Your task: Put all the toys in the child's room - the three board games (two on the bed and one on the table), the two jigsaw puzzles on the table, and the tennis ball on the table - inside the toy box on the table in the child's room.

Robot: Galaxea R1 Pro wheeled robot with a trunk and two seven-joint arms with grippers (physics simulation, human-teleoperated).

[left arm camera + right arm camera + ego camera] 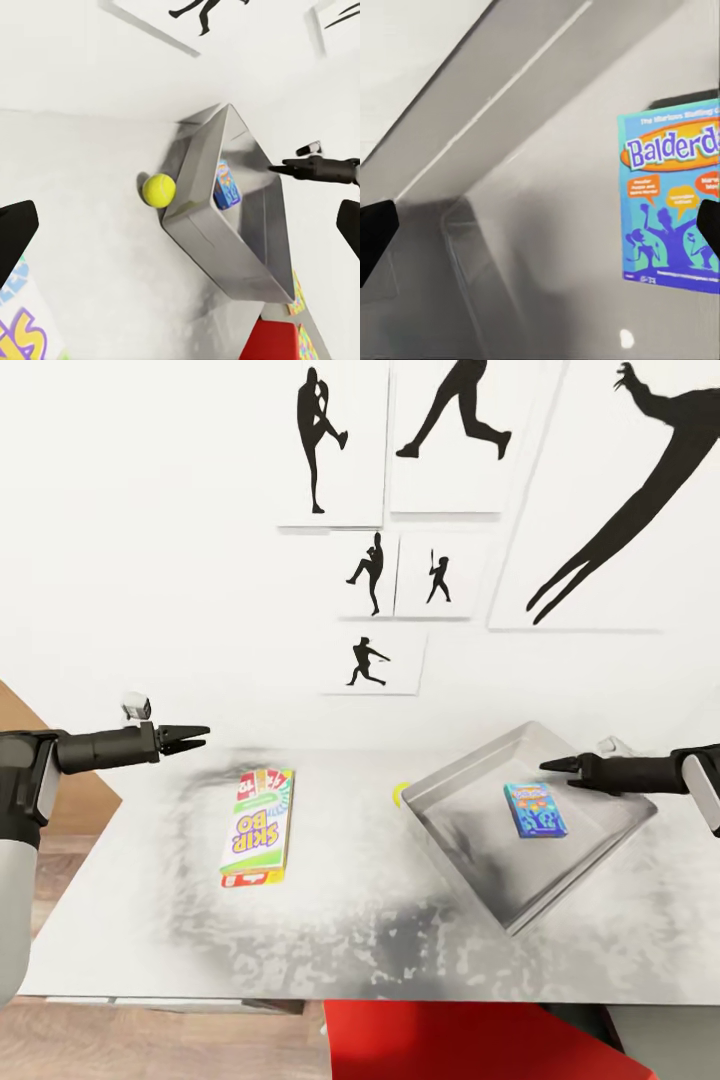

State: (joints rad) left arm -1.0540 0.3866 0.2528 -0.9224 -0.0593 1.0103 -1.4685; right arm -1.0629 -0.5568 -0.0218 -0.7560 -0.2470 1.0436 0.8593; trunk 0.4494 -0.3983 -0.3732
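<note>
The toy box [463,764] sits on the right of the table [130,920], turned at an angle. A blue board game [535,809] lies flat inside it, and its cover fills part of the right wrist view [671,202]. My right gripper [550,765] hovers open just above that game. A white and green board game [257,828] lies on the table's left half. My left gripper [198,738] hangs open above the table beyond it. The tennis ball [399,793] rests against the toy box's outer left wall [196,169], clearer in the left wrist view [159,190].
Black ball-player pictures [360,590] hang on the white wall behind the table. A red object [470,1040] stands below the table's front edge. Multicoloured flat pieces [298,294] peek out past the toy box's front corner in the left wrist view. Wood floor [60,860] lies to the left.
</note>
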